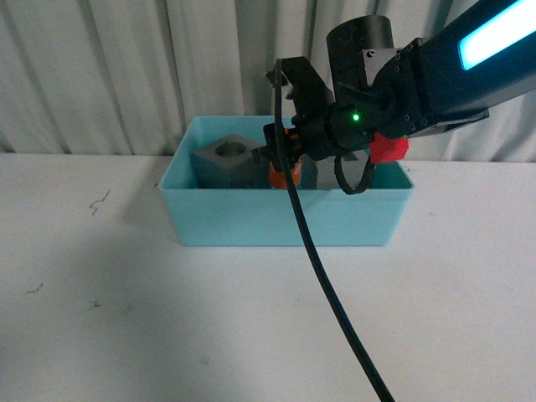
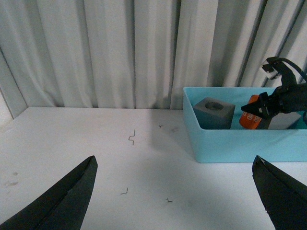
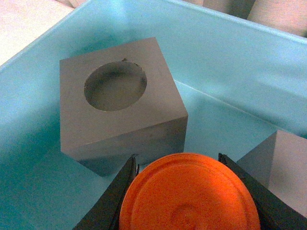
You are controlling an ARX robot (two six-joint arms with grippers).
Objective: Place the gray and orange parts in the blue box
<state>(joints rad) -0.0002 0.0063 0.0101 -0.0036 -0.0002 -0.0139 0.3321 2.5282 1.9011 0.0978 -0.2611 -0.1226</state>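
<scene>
White table; right gripper [image 1: 280, 159] clamps unlabelled orange cylinder [image 3: 189, 194] inside blue box [image 1: 276, 219].

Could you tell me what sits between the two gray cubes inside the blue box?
The orange cylinder, gripped by the right hand, sits between the round-recess cube and the other cube; the left wrist view shows it.

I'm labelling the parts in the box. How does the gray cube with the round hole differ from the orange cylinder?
The gray cube is a dull gray block with flat faces and a round hole in its top; the orange cylinder is bright orange and round, with a closed top. The cube sits free in the blue box, while the cylinder is held between the right gripper fingers. Both are inside the box's walls.
</scene>
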